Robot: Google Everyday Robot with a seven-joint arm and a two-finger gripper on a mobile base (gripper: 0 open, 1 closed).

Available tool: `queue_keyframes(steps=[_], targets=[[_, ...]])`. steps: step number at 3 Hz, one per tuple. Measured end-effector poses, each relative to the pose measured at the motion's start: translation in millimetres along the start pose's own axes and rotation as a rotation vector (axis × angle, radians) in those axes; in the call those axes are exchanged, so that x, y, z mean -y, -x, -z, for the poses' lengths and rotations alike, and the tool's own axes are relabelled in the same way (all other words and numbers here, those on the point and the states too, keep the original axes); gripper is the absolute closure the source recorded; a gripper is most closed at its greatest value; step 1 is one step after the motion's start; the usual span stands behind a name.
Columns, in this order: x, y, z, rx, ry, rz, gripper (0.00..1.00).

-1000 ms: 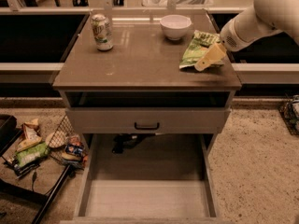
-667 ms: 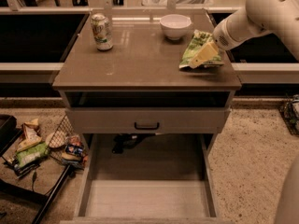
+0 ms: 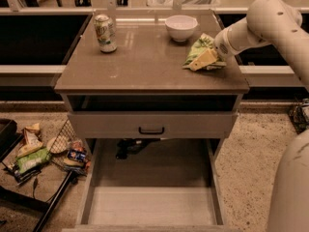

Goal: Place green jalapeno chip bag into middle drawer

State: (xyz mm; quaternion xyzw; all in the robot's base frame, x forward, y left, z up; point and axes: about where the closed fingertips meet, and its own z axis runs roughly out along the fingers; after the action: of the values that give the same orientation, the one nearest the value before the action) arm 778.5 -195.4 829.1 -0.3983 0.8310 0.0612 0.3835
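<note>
The green jalapeno chip bag (image 3: 199, 46) lies crumpled on the right side of the grey cabinet top (image 3: 145, 64), just right of the white bowl (image 3: 181, 27). My gripper (image 3: 204, 60) is down on the bag's front right part, with the white arm reaching in from the upper right. The middle drawer (image 3: 88, 193) is pulled out at the bottom of the view, its pale wood-grain floor bare. The bag's right edge is hidden behind the gripper.
A soda can (image 3: 105, 33) stands at the back left of the top. A shut drawer front with a black handle (image 3: 151, 129) sits above the open drawer. Mixed snack wrappers (image 3: 34, 153) and a wire rack (image 3: 65, 144) lie on the floor at left.
The arm has swung a little to the left and the gripper has shifted slightly left over the bag. The bag stays in about the same place on the top.
</note>
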Motion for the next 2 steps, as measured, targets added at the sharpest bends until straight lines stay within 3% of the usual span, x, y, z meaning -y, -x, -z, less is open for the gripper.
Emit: queue_keyframes(steps=[2], targets=[[0.8,1.2,-1.0,0.018,0.009,-0.017,0.73]])
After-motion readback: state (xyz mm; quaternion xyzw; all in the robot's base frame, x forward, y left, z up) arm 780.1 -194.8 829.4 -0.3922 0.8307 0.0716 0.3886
